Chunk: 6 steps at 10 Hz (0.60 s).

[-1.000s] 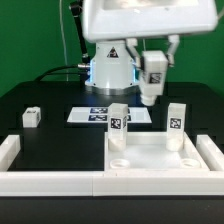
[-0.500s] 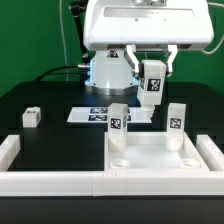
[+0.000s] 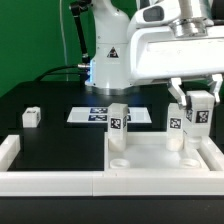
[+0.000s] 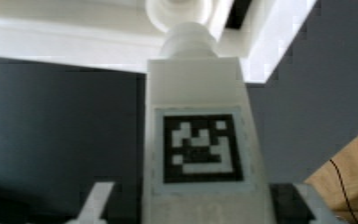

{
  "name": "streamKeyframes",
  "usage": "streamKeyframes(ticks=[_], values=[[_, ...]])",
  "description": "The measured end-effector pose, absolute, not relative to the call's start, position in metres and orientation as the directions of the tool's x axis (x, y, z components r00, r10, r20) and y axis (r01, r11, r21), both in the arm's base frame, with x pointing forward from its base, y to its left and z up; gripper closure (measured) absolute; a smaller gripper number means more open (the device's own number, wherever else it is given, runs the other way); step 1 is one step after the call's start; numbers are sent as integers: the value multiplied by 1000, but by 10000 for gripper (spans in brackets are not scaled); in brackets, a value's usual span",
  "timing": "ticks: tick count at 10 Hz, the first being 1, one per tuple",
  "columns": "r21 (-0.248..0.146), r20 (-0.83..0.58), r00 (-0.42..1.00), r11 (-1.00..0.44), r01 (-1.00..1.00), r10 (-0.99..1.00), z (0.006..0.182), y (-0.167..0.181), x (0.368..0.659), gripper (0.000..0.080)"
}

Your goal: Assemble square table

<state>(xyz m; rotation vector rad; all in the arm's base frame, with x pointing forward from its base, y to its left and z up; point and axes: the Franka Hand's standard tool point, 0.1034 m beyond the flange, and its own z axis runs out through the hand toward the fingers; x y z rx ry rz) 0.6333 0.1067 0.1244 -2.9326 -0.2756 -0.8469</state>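
one leg [image 3: 199, 114] clamped in gripper [image 3: 200, 100] | two legs [image 3: 118, 118] [image 3: 176, 119] upright on panel [image 3: 150, 158]

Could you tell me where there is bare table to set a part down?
Free: the black table between the loose leg, marker board, square panel and front rail. Crowded: the panel's far edge, with one standing leg, another standing leg and the hand gripping a third leg.

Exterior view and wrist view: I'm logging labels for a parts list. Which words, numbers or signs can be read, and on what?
No readable words, brands or numbers anywhere.
Only a triangular warning sign on the robot's base, and black-and-white pattern tags, no letters: on the leg in the claw, two standing legs, the loose leg and the marker board.
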Motion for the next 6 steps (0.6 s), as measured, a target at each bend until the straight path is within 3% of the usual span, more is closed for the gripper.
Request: streamKeyframes(ticks=[3,6], values=[[-21,533,832,-980,196,155,121,106,631,509],[-21,522,838,-980,196,157,105,107,625,509]])
